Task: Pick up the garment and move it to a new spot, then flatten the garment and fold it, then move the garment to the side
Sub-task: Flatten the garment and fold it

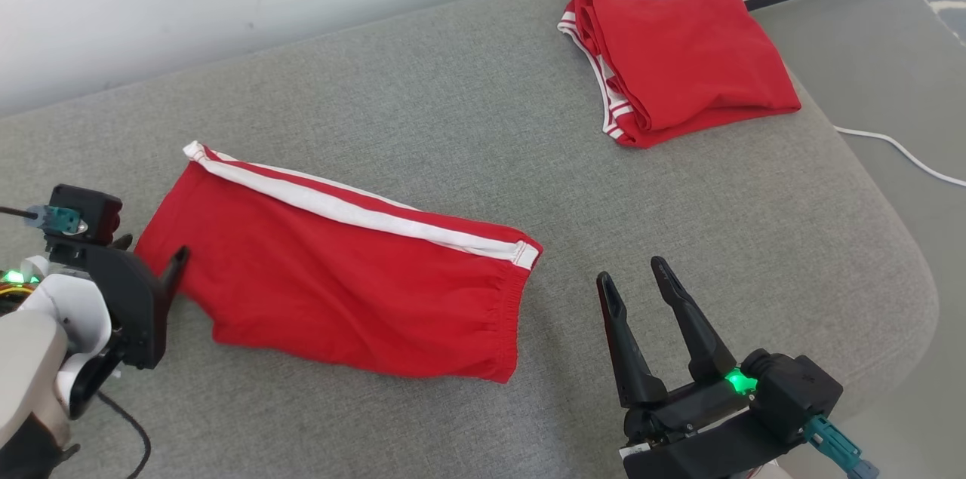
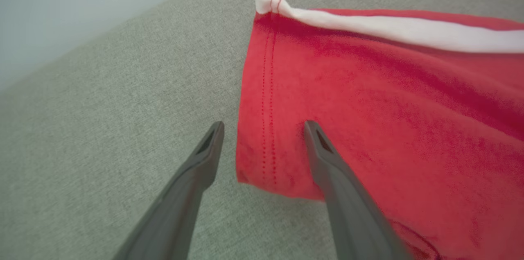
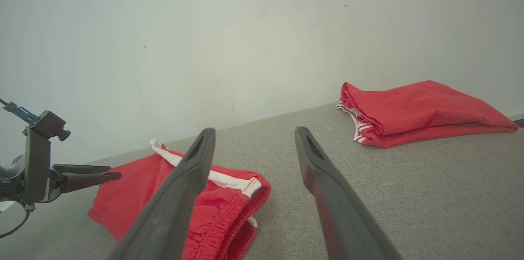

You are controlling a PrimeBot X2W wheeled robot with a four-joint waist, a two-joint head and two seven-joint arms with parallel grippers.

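Note:
A red garment (image 1: 339, 290), shorts with a white side stripe, lies flat and doubled over on the grey cushion (image 1: 453, 102). Its elastic waistband faces right and its leg hem faces left. My left gripper (image 1: 151, 260) is open at the hem. In the left wrist view the left gripper (image 2: 264, 125) straddles the hem edge of the garment (image 2: 389, 129), one finger over fabric and one over cushion. My right gripper (image 1: 632, 271) stands open, empty, to the right of the waistband. The right wrist view has the right gripper (image 3: 254, 130), the garment (image 3: 123, 194) and the left gripper (image 3: 88, 176).
A second red garment (image 1: 679, 64), folded with white striped trim, sits at the cushion's far right corner, also in the right wrist view (image 3: 417, 112). A pale wall runs behind. Beyond the cushion's right edge lies grey floor with a white cable (image 1: 898, 151).

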